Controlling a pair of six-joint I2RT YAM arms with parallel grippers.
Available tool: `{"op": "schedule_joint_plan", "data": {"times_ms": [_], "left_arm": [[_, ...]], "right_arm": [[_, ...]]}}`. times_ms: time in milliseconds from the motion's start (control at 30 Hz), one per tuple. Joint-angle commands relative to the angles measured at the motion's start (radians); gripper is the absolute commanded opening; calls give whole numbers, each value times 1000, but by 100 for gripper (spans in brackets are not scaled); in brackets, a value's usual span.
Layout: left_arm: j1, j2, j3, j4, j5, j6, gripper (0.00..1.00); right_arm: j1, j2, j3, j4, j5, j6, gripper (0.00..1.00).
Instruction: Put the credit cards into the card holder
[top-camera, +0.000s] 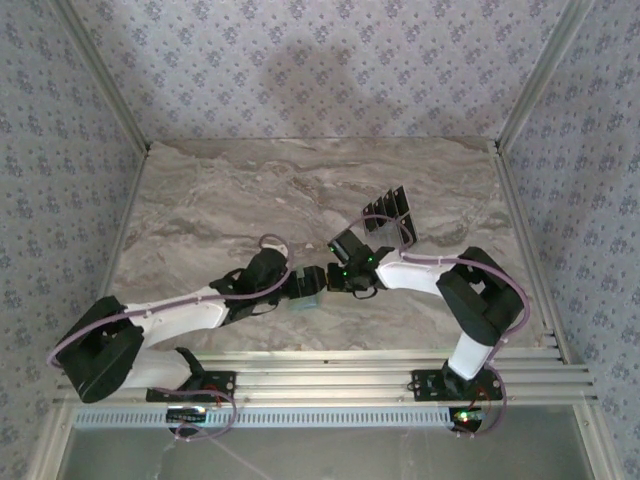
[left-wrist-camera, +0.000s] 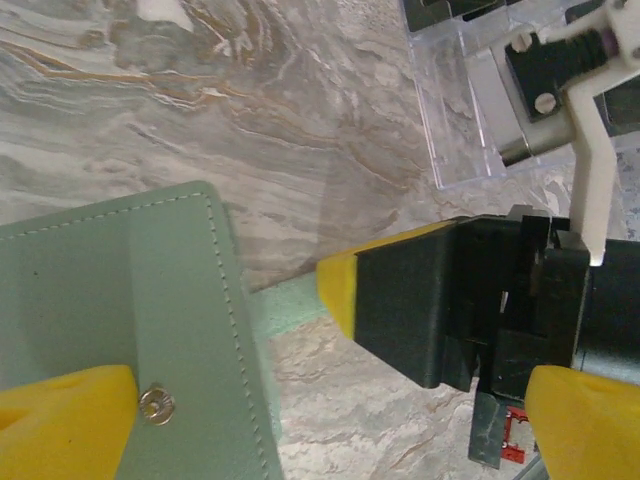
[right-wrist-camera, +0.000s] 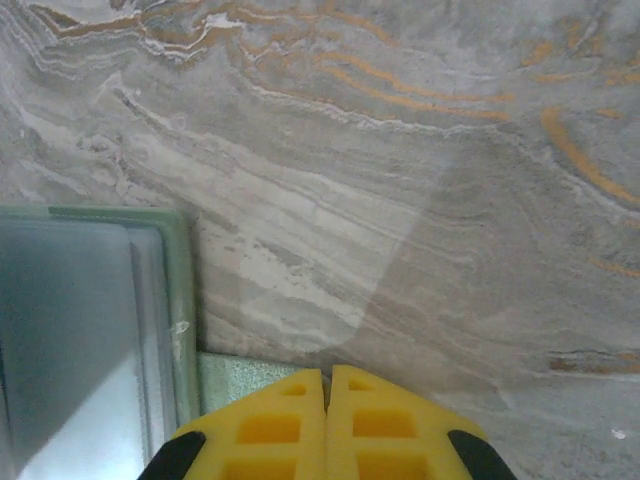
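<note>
The pale green card holder (left-wrist-camera: 130, 320) lies open on the marble, its snap button (left-wrist-camera: 157, 405) beside my left gripper's yellow left finger (left-wrist-camera: 60, 425). My left gripper (left-wrist-camera: 330, 425) stands open wide, one finger over the holder, the other far to the right. My right gripper (right-wrist-camera: 327, 378) is shut, nothing visible between its pads, its tip over the holder's green strap. A glossy grey card (right-wrist-camera: 70, 340) lies inside the holder's green rim. More dark credit cards (top-camera: 388, 212) stand in a rack behind. Both grippers meet at the holder (top-camera: 306, 297) at table centre.
A clear plastic tray (left-wrist-camera: 465, 120) lies just beyond the right gripper's black body (left-wrist-camera: 450, 300). In the top view, the tray (top-camera: 347, 243) sits between the card rack and the grippers. Aluminium rails (top-camera: 350, 378) run along the near table edge.
</note>
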Motion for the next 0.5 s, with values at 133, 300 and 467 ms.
{"op": "schedule_joint_plan", "data": {"times_ms": [133,300,467], "left_arm": [[-6,34,17,23,-71,-23,100],[-6,64,23,-3,-95,-25,100],[-6,114,42,-19,-89,-28,100]], "right_arm": [[-14,-66,-31,-8,-1,15,21],[-21,-110,-43,-29,7,15,40],[-29,-194,-65,-61,23,21,49]]}}
